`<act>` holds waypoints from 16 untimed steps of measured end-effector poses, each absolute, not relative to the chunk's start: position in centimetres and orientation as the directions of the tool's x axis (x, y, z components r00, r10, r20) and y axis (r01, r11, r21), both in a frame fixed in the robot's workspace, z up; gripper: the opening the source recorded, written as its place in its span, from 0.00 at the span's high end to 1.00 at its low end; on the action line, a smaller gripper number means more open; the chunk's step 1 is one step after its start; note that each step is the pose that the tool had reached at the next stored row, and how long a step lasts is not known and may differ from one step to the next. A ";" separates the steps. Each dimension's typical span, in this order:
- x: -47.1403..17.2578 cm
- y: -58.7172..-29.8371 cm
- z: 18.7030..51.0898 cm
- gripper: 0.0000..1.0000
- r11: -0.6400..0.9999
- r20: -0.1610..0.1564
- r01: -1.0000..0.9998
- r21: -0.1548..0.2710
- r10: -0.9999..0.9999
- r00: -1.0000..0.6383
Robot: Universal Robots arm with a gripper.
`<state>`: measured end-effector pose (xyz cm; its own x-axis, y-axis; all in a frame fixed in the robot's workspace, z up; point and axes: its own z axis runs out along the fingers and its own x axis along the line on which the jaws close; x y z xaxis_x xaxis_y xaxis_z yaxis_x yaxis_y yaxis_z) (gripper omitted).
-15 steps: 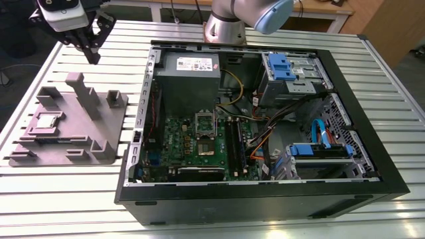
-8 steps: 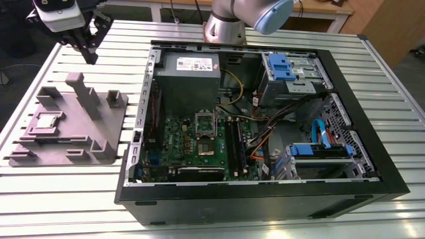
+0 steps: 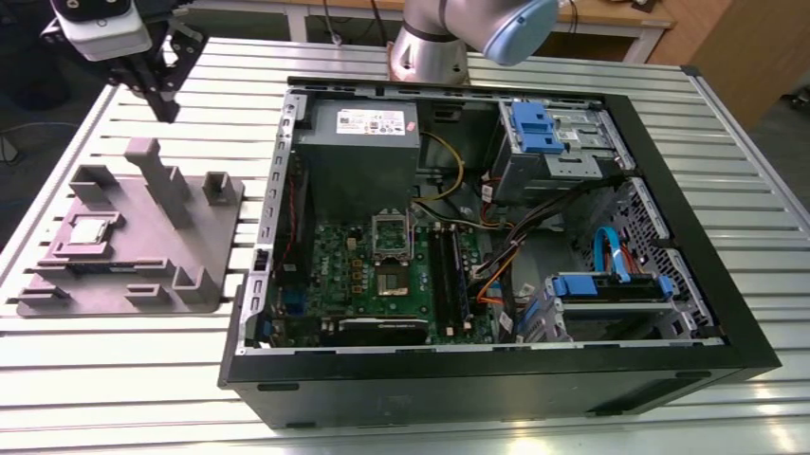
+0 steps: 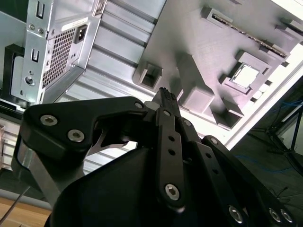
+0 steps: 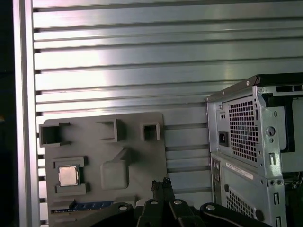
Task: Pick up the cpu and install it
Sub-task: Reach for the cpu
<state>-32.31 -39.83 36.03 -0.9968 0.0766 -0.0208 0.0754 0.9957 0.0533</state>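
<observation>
Gripper: the gripper (image 3: 165, 112) hung above the table (image 3: 127, 379), fingers pressed together with nothing between them.
Cpu: the cpu (image 3: 87, 230) sat in a square pocket on the grey plate (image 3: 120, 277). It was lower than the gripper and well apart from it, with the plate's upright blocks (image 3: 169, 194) between the two.
Edges: the gripper hung near the plate's edge. The open case (image 3: 481, 370) stood on its other side, and a strip of bare slats ran between plate and case wall.
Room: the cpu's top lay open from above, ringed by low raised walls.
Exterior view: it looked down into the case, where the motherboard (image 3: 336, 270) lay far from the gripper.
Wrist views: both looked past the closed fingertips (image 5: 156, 187) to the cpu (image 5: 68, 176) and to the vent grille (image 5: 244, 127) on the case's rear.
</observation>
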 end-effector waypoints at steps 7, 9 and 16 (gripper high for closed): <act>-33.1 -39.8 36.0 0.90 0.996 -0.021 0.075 0.055 0.077 -0.997; -33.3 -39.8 36.0 0.90 0.996 -0.021 0.075 0.055 0.077 -0.997; -33.8 -39.8 35.9 0.90 0.996 -0.021 0.075 0.056 0.077 -0.997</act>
